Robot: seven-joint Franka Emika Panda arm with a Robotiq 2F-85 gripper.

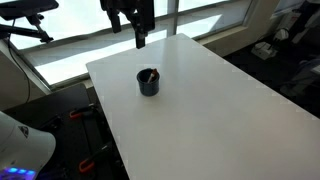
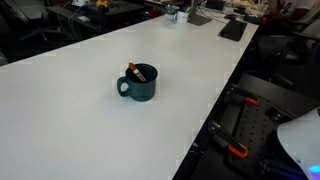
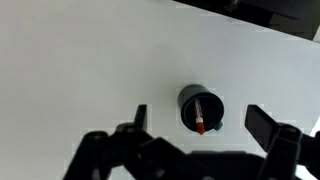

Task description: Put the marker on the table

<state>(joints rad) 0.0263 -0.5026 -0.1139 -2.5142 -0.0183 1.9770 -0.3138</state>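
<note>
The marker [image 3: 202, 116], white with an orange-red tip, stands leaning inside a small dark cup [image 3: 189, 101] in the middle of the white table [image 3: 70, 70]. In both exterior views the marker's end [image 1: 149, 74] [image 2: 131, 70] sticks out over the rim of the cup [image 1: 148, 86] [image 2: 139, 87]. My gripper [image 1: 138, 36] hangs high above the table, well above the cup. In the wrist view my gripper [image 3: 200, 125] is open and empty, its fingers far apart either side of the cup far below.
The table [image 1: 220, 120] [image 2: 70, 120] carries only the cup near me. Its far end holds dark flat items and clutter [image 2: 232, 28]. Windows and a rail stand behind the table [image 1: 70, 45]. Floor, cables and red-handled tools lie beside the table edge [image 2: 240, 140].
</note>
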